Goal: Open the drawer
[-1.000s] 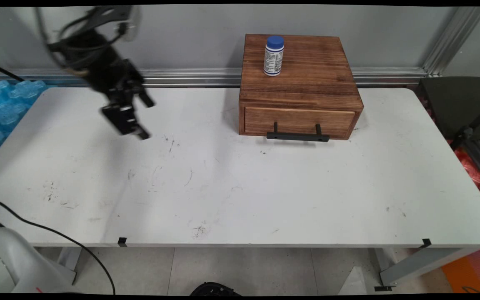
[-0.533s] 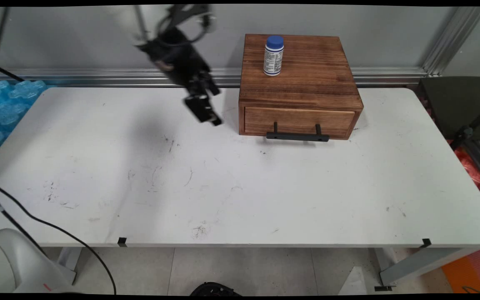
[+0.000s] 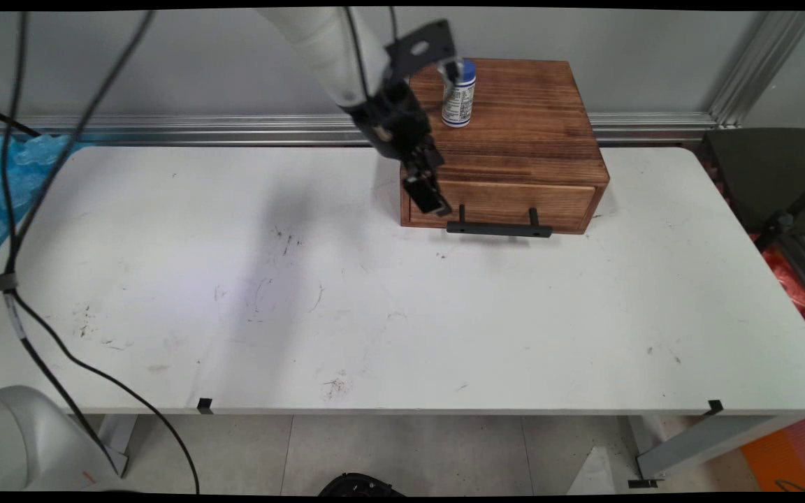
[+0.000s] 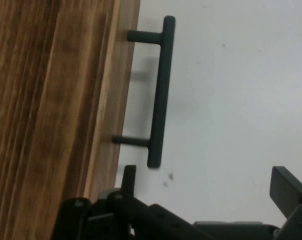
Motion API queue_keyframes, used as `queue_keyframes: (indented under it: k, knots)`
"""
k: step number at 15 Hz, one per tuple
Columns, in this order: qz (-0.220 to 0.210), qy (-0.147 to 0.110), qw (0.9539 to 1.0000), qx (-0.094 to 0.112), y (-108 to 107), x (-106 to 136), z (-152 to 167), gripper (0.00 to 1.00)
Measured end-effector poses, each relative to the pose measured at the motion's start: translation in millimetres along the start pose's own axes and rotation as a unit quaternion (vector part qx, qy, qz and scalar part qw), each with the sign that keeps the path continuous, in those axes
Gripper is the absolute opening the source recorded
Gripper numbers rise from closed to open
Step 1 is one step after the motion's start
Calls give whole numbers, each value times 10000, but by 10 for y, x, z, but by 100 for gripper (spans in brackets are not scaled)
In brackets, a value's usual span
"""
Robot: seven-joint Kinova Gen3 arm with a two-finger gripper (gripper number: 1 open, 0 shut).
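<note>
Black and spread wide, my gripper (image 3: 434,199) (image 4: 206,187) hangs over the left end of the wooden drawer box (image 3: 507,140) (image 4: 51,100), near its black handle (image 3: 499,227) (image 4: 158,92). A blue-capped bottle (image 3: 458,94) stands upright on the box's top.

Looks like a robotics lab bench to me. You've got a scuffed white table (image 3: 402,314), aluminium framing (image 3: 752,63) along the grey wall behind the arm, and cables (image 3: 46,335) dangling everywhere.
</note>
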Motion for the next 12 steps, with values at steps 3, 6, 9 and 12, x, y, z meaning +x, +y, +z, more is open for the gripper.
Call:
queue_keyframes:
  k: [3,6,9,12]
  knots:
    - [47,-13,10000,11,-16,137,352,100]
    - [142,-57,9999,-14,-16,235,704,100]
    - [249,-117,9996,-62,8,290,1003,100]
    - [325,-162,9993,-85,30,334,1255,100]
